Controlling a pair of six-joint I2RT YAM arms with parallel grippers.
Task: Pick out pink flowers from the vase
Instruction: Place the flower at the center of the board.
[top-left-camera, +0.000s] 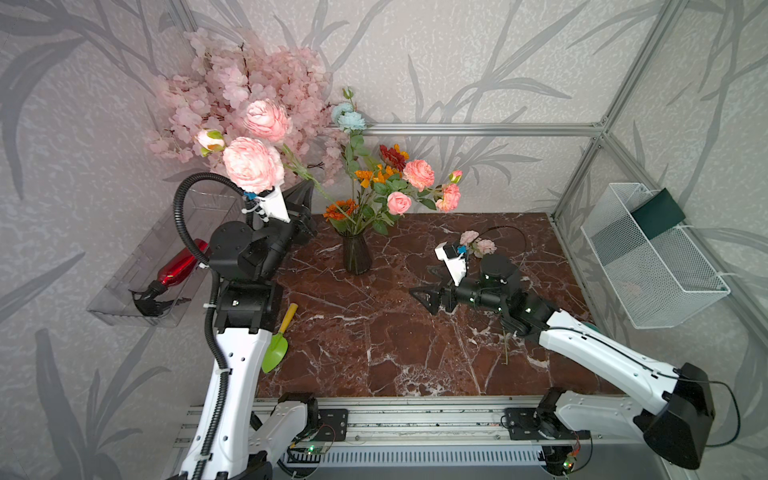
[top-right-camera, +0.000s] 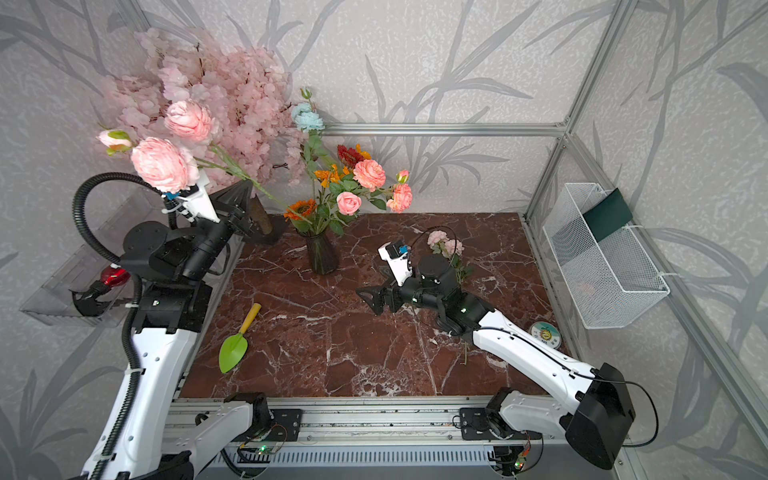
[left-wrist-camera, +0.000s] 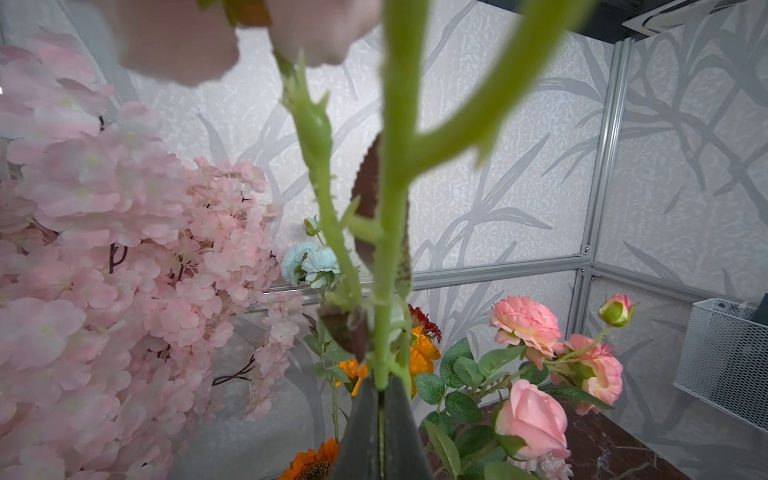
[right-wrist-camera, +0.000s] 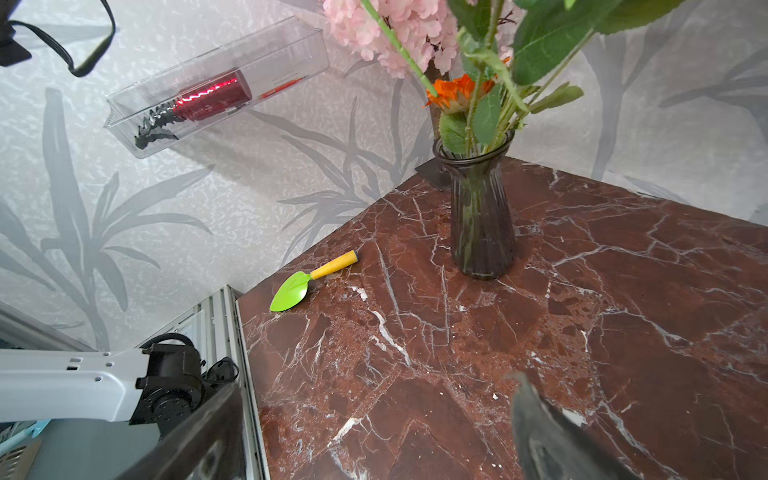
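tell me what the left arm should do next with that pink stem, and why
Probably raise the left claw higher: it is shut on the pink flower stem, whose lower end slants down toward the mouth of the vase. I cannot tell whether it has cleared the neck.

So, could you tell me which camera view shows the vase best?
The right wrist view: the vase stands close, rim to base, ribs clear. In both top views it is small under leaves. The left wrist view misses it.
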